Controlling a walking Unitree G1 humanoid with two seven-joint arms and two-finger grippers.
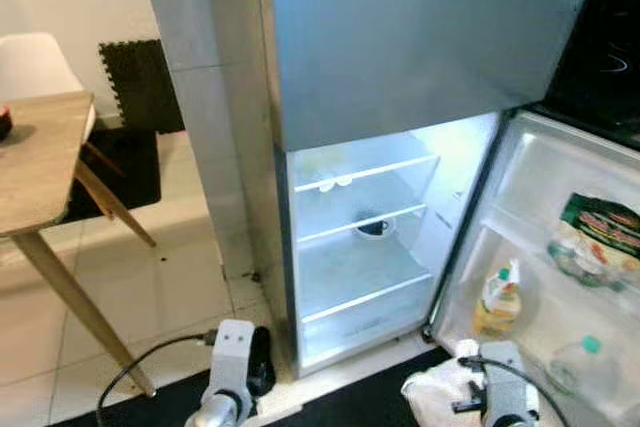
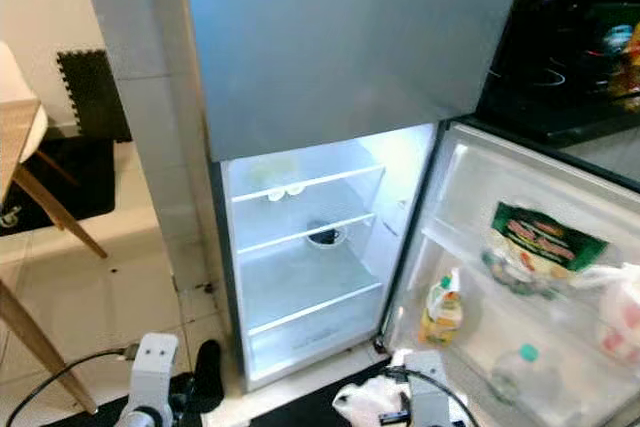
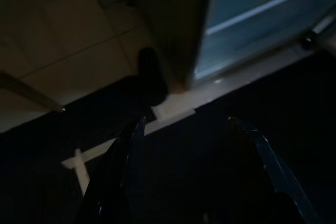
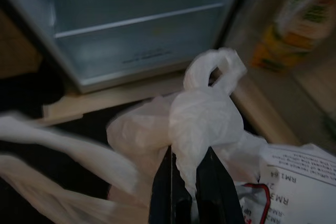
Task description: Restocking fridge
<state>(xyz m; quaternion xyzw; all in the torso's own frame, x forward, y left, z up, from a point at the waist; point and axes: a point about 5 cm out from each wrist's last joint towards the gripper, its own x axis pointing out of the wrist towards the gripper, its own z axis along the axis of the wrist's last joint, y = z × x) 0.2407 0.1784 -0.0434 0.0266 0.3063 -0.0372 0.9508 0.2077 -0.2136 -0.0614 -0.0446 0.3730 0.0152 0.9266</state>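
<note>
Right gripper [image 4: 190,182] pinches the white plastic bag [image 4: 202,119] below the open fridge [image 1: 365,247]; left gripper [image 3: 189,145], fingers parted, hangs idle; lift the bag clear of the sill ahead before reaching the shelves.

Head eyes look down into fridge [image 1: 360,237]; wrists face its base.

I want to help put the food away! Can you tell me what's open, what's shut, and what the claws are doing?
Fridge door: open, holding a bottle and a packet.
Freezer door: shut.
Fridge light: on, shelves lit.
Bowl: sitting on the lowest shelf.
Plastic bag: knotted, held up in front of the fridge.
Right claw: shut on the plastic bag.
Left claw: open, hanging low over the floor.
</note>
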